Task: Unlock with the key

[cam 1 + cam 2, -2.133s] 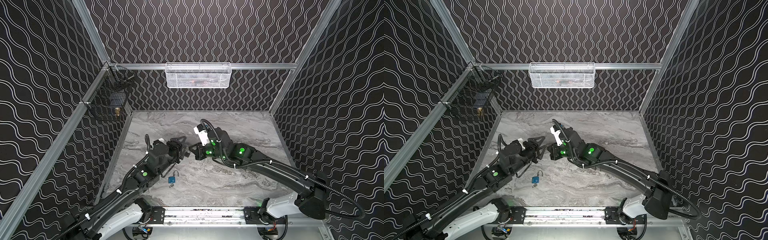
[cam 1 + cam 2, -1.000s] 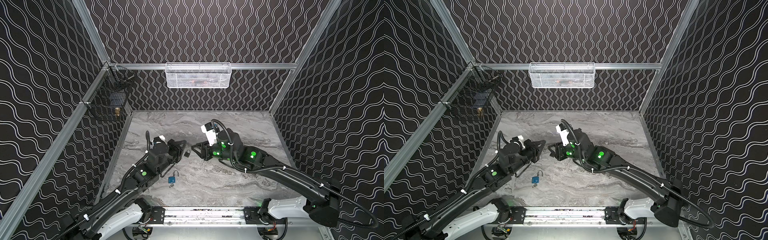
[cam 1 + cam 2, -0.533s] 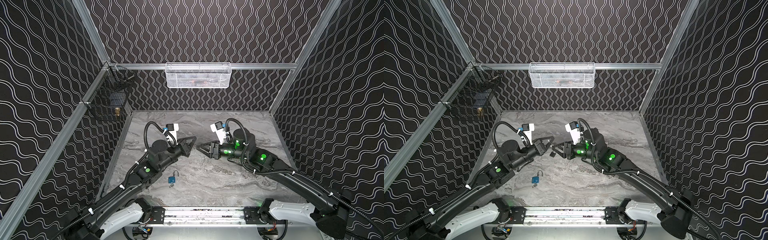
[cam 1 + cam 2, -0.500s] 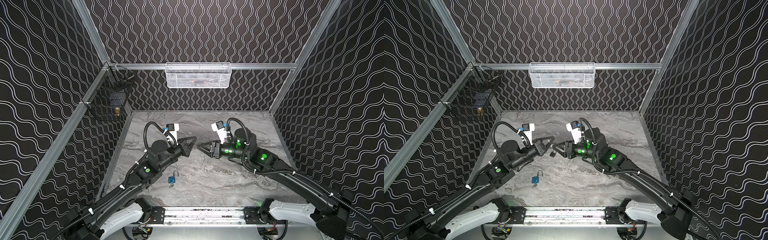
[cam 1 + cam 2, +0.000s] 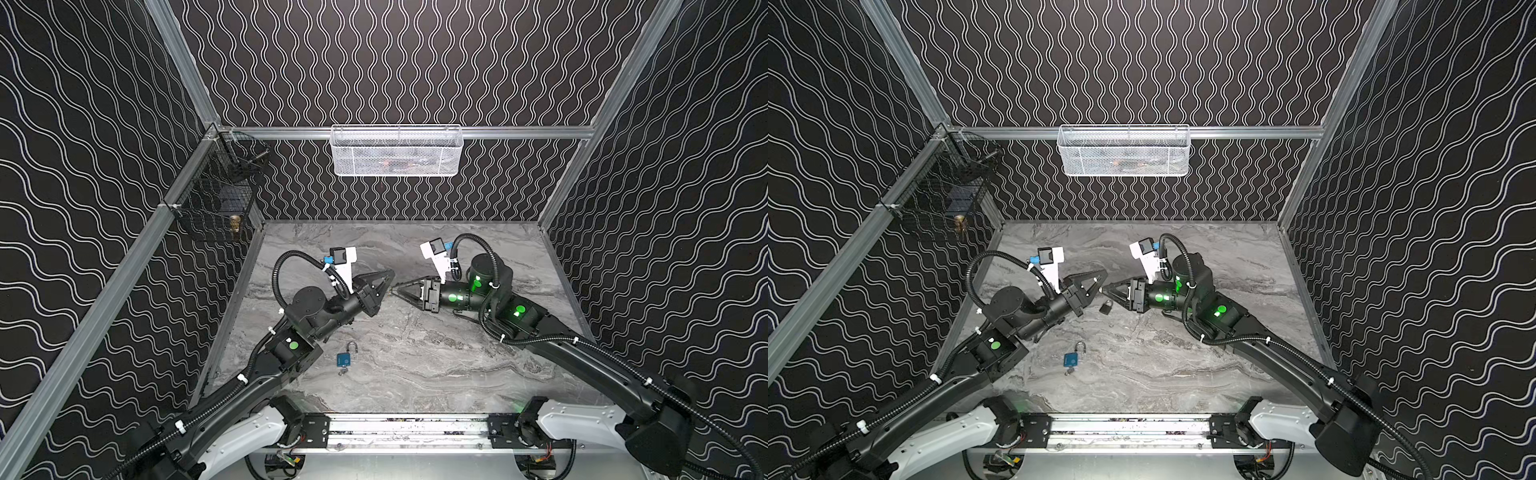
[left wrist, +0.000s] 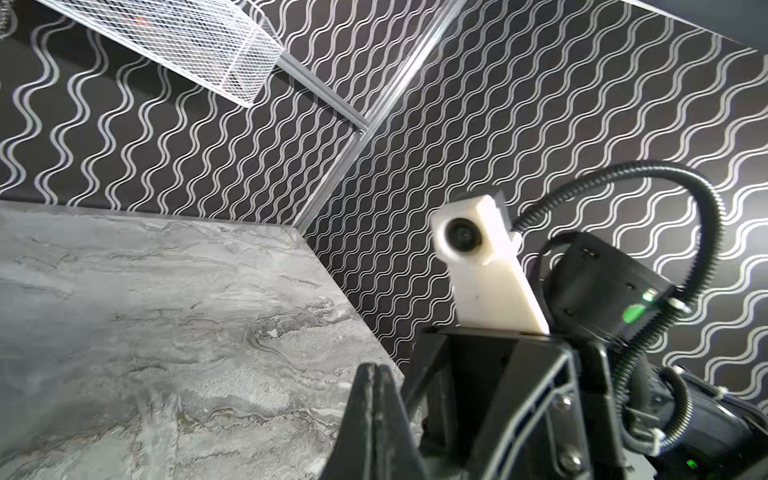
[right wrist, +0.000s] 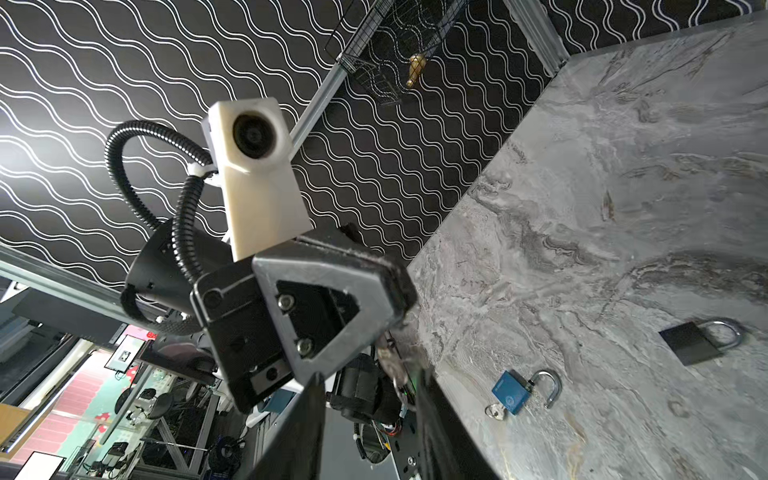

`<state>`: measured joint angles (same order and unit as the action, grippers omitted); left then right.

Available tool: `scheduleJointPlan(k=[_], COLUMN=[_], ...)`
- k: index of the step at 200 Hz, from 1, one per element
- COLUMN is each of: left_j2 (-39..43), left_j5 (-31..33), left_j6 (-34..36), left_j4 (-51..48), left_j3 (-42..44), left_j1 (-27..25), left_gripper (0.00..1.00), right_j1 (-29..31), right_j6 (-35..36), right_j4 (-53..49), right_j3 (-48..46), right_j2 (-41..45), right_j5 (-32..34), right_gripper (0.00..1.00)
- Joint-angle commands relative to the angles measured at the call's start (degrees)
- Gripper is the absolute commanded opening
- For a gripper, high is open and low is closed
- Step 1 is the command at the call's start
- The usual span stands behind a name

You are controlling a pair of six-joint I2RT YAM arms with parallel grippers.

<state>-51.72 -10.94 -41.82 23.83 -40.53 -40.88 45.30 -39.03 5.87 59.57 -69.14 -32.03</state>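
Handover step, we judge: at mid-frame the left gripper (image 5: 1101,276) pinches the key (image 7: 390,361); the right gripper (image 5: 1108,287) stands parted near it and must close next.

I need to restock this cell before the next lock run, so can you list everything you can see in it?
table: one, grey marble, floor of the cell
blue padlock: one, blue, shackle open, front left of the table
inserted key: one, silver, in the blue padlock's keyhole
black padlock: one, black, mid-table beneath the two pincers
white basket: one, white mesh, on the rear rail; contents unclear
black basket: one, black wire, on the left wall rail
brass piece: one, brass, at the black basket
hanging key: one, silver, at the left pincer's tip
left pincer: one, black, shut, apparently on the hanging key
right pincer: one, black, open, facing the left pincer
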Motion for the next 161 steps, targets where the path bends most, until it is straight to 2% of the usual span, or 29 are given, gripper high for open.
scheduleJointPlan(k=[1,72,94,161], left_j2=[0.0,-1.2,-1.5,-2.7], left_j5=[-0.9,-2.6,-3.1,-4.7], left_j6=[1.1,0.2,-0.3,-0.8], left_j4=[4.4,6.7,8.1,9.2], left_j3=[-0.3,-0.8,-0.6,-0.7], left_j1=[0.1,0.0,0.1,0.1], left_gripper=[0.00,0.00,0.00,0.00], right_j1=[0.1,0.1,0.1,0.0], right_j6=[-0.4,-0.6,-0.6,0.0], right_j4=[4.4,8.1,8.5,8.7], right_j3=[-0.1,-1.1,-1.5,-1.8], right_j2=[0.1,-1.0,-1.0,-1.0], right_j5=[-0.8,-3.7,-3.9,-3.6], right_gripper=[0.36,0.31,0.23,0.11])
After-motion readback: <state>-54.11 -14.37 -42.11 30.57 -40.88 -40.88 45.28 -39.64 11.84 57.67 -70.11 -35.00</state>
